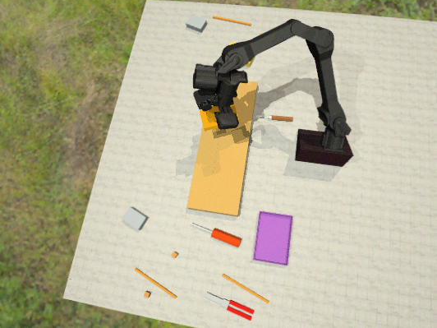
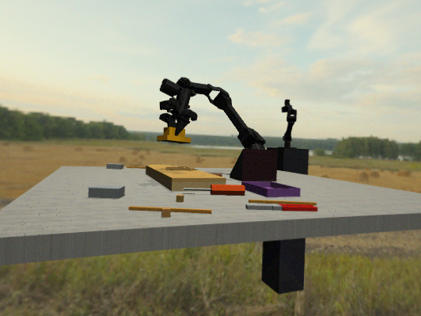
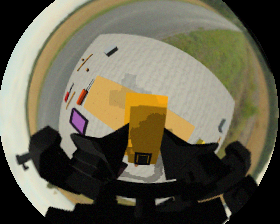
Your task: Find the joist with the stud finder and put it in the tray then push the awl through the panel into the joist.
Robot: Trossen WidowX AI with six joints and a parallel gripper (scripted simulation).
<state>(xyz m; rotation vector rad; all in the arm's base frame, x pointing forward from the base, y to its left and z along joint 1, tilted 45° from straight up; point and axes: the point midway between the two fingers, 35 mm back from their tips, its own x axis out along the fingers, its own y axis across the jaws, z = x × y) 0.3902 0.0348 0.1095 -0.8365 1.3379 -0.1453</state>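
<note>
Holds the yellow stud finder pinched in the gripper, broad base down above the floor panel, probably to clear the wood before heading for the purple tray

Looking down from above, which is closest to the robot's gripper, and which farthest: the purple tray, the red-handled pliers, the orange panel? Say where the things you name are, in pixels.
1. Orange panel (image 1: pixel 218 175) (image 2: pixel 198 172): directly below the gripper.
2. Purple tray (image 1: pixel 273 237) (image 2: pixel 289 192): beyond the panel's far end.
3. Red-handled pliers (image 1: pixel 240 307) (image 2: pixel 298 207): past the tray.
</note>
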